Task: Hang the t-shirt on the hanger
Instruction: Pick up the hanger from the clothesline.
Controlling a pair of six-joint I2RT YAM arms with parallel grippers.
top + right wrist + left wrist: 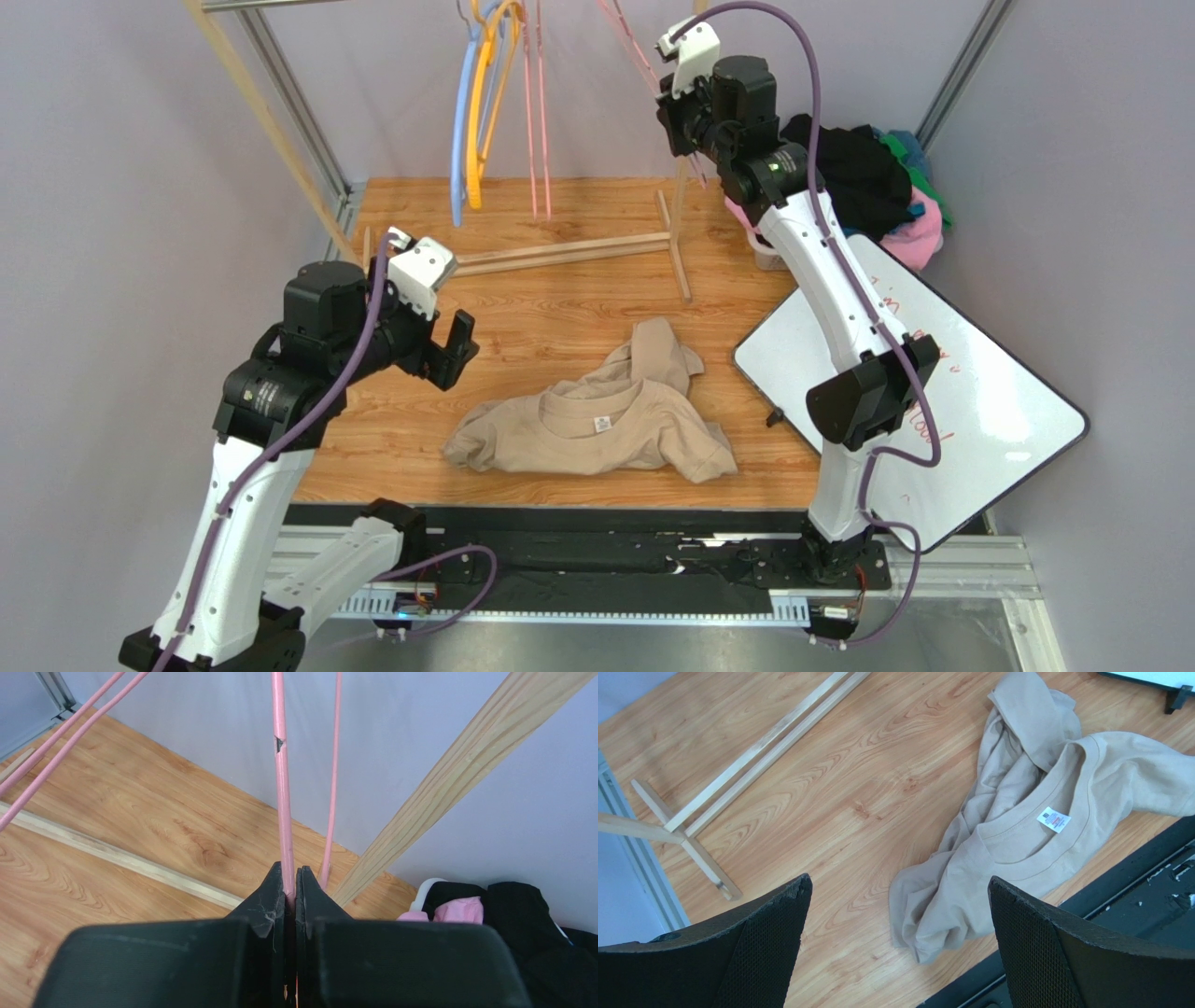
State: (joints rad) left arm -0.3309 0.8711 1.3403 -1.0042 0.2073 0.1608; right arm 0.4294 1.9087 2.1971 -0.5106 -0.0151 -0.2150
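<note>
The tan t-shirt [589, 420] lies crumpled on the wooden table near its front edge, neck label up. In the left wrist view, the t-shirt [1018, 833] lies ahead and to the right. My left gripper [456, 350] is open and empty, held above the table left of the shirt; the same gripper [899, 880] has its jaws wide apart. My right gripper [680, 137] is raised at the back by the rack. In the right wrist view it [291, 876] is shut on the thin pink wire of a hanger [281, 777]. That hanger [634, 49] slants down from the rail.
A blue hanger [460, 126], an orange hanger [484, 112] and more pink hangers [536, 126] hang at the back. The wooden rack base [561, 255] lies across the table. A whiteboard [912, 392] sits right; a clothes pile [877, 182] is behind it.
</note>
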